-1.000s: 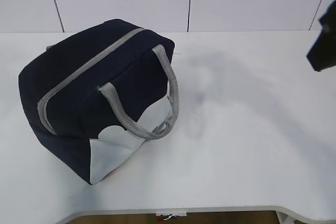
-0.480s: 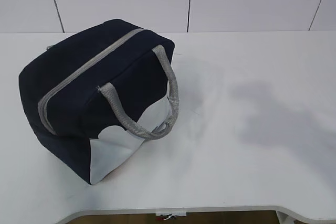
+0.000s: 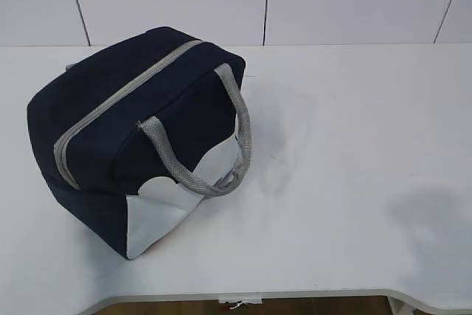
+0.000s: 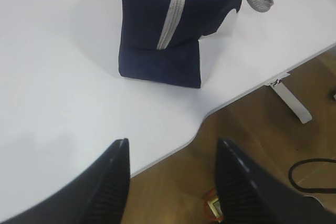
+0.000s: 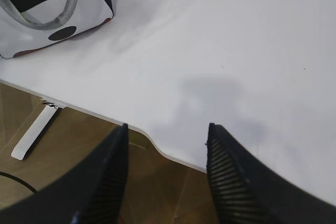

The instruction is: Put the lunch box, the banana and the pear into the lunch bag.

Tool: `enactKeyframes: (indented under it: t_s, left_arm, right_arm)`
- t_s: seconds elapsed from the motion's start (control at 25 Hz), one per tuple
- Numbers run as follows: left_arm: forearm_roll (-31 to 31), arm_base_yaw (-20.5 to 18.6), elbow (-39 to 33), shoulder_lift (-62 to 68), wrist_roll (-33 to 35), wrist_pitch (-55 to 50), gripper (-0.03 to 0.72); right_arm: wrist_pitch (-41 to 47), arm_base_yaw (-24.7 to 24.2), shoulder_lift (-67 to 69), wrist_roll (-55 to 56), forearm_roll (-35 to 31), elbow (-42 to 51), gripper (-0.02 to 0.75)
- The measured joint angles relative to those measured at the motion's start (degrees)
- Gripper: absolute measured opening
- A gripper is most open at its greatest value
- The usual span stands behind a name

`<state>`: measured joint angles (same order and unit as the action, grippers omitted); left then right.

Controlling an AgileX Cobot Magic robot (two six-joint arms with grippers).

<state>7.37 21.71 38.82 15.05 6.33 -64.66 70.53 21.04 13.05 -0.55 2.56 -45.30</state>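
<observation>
Exterior view: the lunch bag stands on the left part of the white table, its grey zipper drawn closed along the top and a grey handle hanging over the white side panel; neither arm appears here, and lunch box, banana and pear are not seen in any view. Left wrist view: the left gripper, jaws apart and empty, hangs over the table's front edge, the bag well ahead of it. Right wrist view: the right gripper, jaws likewise spread with nothing between them, sits above the table edge, the bag's white panel at upper left
</observation>
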Motion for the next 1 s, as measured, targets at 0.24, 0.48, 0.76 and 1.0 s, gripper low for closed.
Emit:
enactKeyframes:
  t_s: [0.24,0.48,0.76,1.0]
  left_arm:
    - [0.0,0.0,-6.0,-5.6,0.0,3.4,0.391]
    - [0.0,0.0,-7.2,-7.1,0.2,4.7,0.378]
    - [-0.3,0.0,-7.4,-10.2,0.3,3.7,0.349]
    - [-0.6,0.1,-8.5,-14.6,0.4,1.9,0.342]
  right_arm:
    - [-0.4,0.0,-7.4,-0.1,1.0,9.0,0.397]
    - [-0.9,0.0,-12.8,1.1,2.3,14.9,0.396]
    - [-1.8,0.0,-14.0,2.1,3.1,15.3,0.396]
    - [-3.0,0.0,-14.0,2.3,2.3,15.5,0.396]
